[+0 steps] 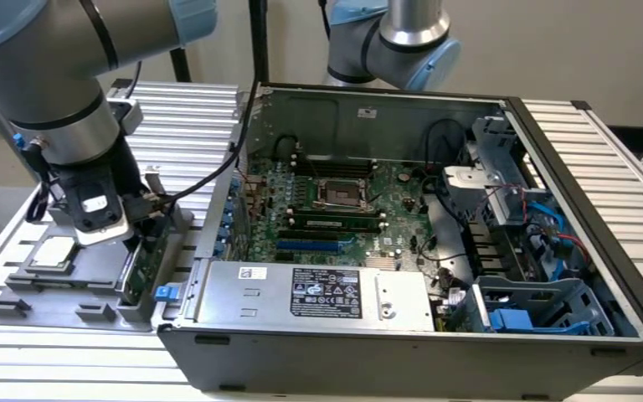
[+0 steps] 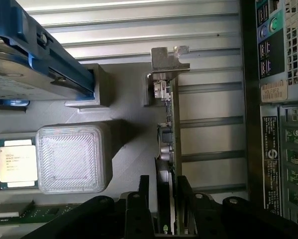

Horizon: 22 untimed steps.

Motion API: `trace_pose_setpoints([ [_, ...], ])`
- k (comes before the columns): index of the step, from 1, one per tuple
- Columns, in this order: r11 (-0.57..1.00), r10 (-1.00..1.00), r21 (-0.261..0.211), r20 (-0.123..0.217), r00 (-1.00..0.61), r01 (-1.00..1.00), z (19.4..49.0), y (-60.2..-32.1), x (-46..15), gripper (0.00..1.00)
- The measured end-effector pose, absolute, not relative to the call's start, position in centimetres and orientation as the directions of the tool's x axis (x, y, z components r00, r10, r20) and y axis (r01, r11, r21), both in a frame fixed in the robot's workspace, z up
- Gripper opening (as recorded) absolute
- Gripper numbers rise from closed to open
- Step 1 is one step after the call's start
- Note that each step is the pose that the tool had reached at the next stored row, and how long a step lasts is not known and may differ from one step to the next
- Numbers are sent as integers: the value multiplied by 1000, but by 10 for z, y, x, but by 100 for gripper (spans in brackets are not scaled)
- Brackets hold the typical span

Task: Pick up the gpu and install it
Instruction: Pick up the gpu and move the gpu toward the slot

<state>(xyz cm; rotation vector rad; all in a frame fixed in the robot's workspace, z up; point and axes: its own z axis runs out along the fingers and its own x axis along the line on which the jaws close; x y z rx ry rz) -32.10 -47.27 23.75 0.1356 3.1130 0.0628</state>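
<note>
The gpu (image 2: pixel 167 134) stands on its edge in a slot of the grey fixture tray (image 1: pixel 31 297), beside the open computer case (image 1: pixel 589 251). I see it edge-on in the wrist view, with its silver bracket (image 2: pixel 168 57) at the far end. In the exterior view the card (image 1: pixel 135 268) is a thin green strip under the wrist. My gripper (image 2: pixel 163 178) is lowered over it and open. One black finger (image 2: pixel 145 191) sits on each side of the card, close to its faces. I cannot tell whether they touch it.
The tray also holds a square silver processor chip (image 2: pixel 17 162), a hard drive with blue rails (image 2: pixel 34 59), a pale ribbed block (image 2: pixel 74 157) and a green memory stick (image 2: pixel 19 211). The case's motherboard (image 1: pixel 333 201) lies exposed. A second arm (image 1: pixel 394 42) stands behind the case.
</note>
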Motion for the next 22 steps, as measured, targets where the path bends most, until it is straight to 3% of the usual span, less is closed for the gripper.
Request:
trace_pose_setpoints([
  [1,995,87,41,-23,-996,86,237,-473,-321,33],
  [22,995,87,41,-24,-996,86,238,-471,-319,33],
])
